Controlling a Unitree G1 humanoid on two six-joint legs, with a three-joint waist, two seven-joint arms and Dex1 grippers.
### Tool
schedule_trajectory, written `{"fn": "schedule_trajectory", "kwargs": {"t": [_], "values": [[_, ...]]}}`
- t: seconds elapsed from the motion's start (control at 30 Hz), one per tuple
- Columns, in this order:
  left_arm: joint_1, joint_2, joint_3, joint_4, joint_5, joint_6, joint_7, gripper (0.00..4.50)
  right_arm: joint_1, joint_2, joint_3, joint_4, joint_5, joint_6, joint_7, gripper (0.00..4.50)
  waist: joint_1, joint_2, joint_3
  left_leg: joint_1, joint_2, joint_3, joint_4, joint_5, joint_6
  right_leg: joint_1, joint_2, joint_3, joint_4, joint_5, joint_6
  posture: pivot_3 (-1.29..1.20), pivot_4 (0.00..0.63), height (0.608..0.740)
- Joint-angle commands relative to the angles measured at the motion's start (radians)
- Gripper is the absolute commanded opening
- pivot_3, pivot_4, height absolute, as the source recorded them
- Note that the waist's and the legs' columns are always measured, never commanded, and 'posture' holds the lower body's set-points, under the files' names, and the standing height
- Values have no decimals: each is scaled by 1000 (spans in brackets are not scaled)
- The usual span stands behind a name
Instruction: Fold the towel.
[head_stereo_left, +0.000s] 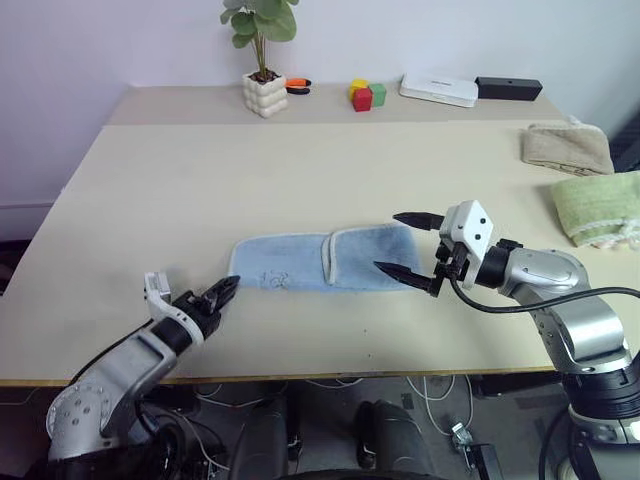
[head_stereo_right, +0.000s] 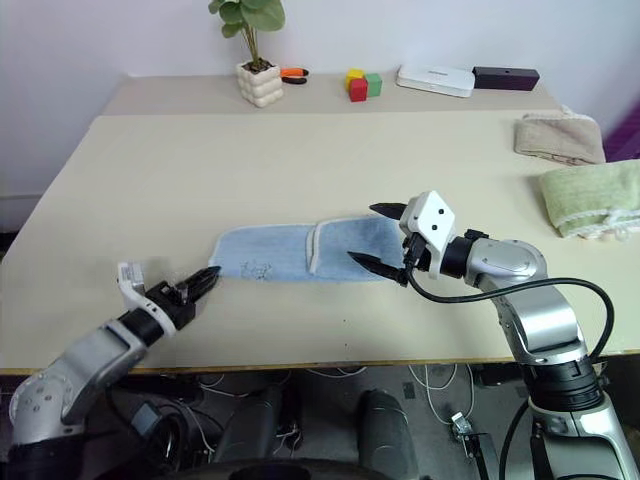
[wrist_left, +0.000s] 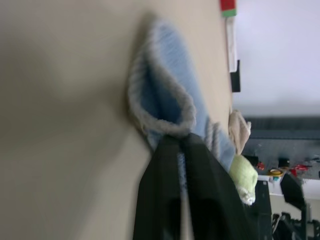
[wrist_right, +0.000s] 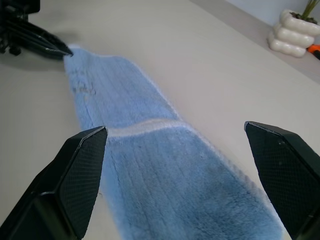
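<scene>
Left gripper pinched on towel corner; right gripper spread over its 3 o'clock end. Towel's long axis runs 9 to 3. Print unreadable.

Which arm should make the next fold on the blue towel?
Probably left: the left gripper is shut on the towel at its corner, while the right gripper hangs open over the other end.

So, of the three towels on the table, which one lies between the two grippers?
The light blue towel, spread long near the table's front edge. The left gripper is shut on its corner. The beige towel and the green towel lie folded, far right.
</scene>
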Motion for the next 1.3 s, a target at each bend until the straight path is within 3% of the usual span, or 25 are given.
{"fn": "schedule_trajectory", "kwargs": {"t": [0.03, 0.17, 0.3, 0.47, 0.57, 0.7, 0.87, 1.13, 1.3], "values": [[-28, -7, -2, 46, 33, -21, 34, 22, -4, 4, -13, -15, 0, -9, -12, 4500, 1, 0, 0, 0, 0, 0, 0, 0, 0, 0, 0, 0, 0, 0, 0, 0, 150, 740], [-58, 2, -8, 36, 37, -4, 24, 22, 1, 6, -11, -20, -10, -14, -27, 4500, 0, 0, 0, 0, 0, 0, 0, 0, 0, 0, 0, 0, 0, 0, 0, 0, 150, 740], [-64, 73, -63, -91, 154, 68, -194, 22, 15, -10, -27, 6, -26, -21, -35, 4500, 0, -3, 2, -1, 0, 0, 0, 0, 0, -1, 1, -1, -1, 0, 0, 0, 150, 740], [-131, 77, -95, -135, 210, 63, -296, 22, 33, -64, -67, 65, -33, -31, -3, 4500, -1, -3, 2, -4, 0, 0, -1, -1, 1, -1, 1, -1, -7, 2, -1, 0, 150, 740], [-195, 89, -130, -144, 292, 65, -384, 22, 47, -101, -88, 99, -39, -47, 21, 4500, -1, -3, 2, -5, 0, 1, -3, -1, 1, -1, 2, -1, -8, 2, -1, 0, 150, 740], [-350, 95, -286, -77, 520, 48, -614, 22, 78, -172, -154, 148, -13, 0, 59, 4500, 5, -3, 2, -6, -1, 1, -3, 0, 1, -1, 3, -1, -8, 2, -1, 0, 150, 740], [-552, -23, -400, 89, 667, 27, -787, 22, 115, -214, -255, 120, 46, 29, 91, 4500, 1, -4, 2, -8, -2, 2, -2, 0, 2, 2, 3, -1, -10, 3, 1, 0, 150, 740], [-719, -157, -511, 311, 839, 38, -1019, 22, 160, -205, -450, 14, 233, 184, 62, 4500, 1, -4, 3, -10, -1, 1, -1, 2, 4, 0, 5, -1, -9, 5, 4, 0, 150, 740], [-804, -238, -595, 480, 1023, -51, -1134, 22, 250, -189, -530, -87, 311, 232, 55, 4500, 4, -6, 4, -12, -2, -2, 1, 1, 5, 0, 4, -2, -10, 3, 2, 0, 150, 740]]}}
